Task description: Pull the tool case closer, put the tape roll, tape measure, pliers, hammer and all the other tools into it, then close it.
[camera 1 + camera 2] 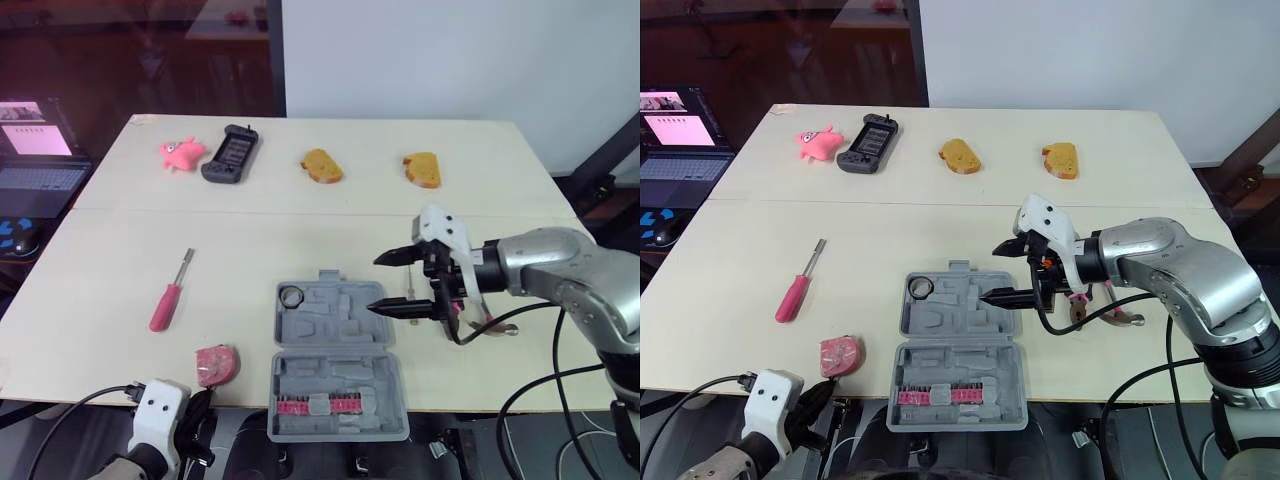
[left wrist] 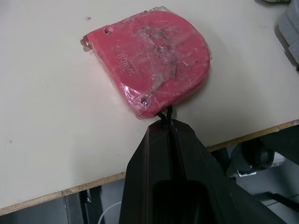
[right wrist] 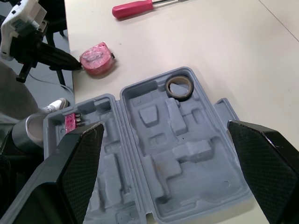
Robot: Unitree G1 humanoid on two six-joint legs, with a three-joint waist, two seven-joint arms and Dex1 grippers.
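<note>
By tool case (image 1: 340,330), right jaws wide, empty; left jaws pinch tape measure (image 2: 149,60) cord

The open case (image 1: 335,370) has its far half free but for the tape roll (image 1: 291,296) in a corner. Bare table (image 1: 120,230) surrounds the screwdriver (image 1: 167,305).

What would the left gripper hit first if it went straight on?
Most likely the red tape measure: the left gripper, jaws shut, points at its near edge, seemingly almost touching.
</note>
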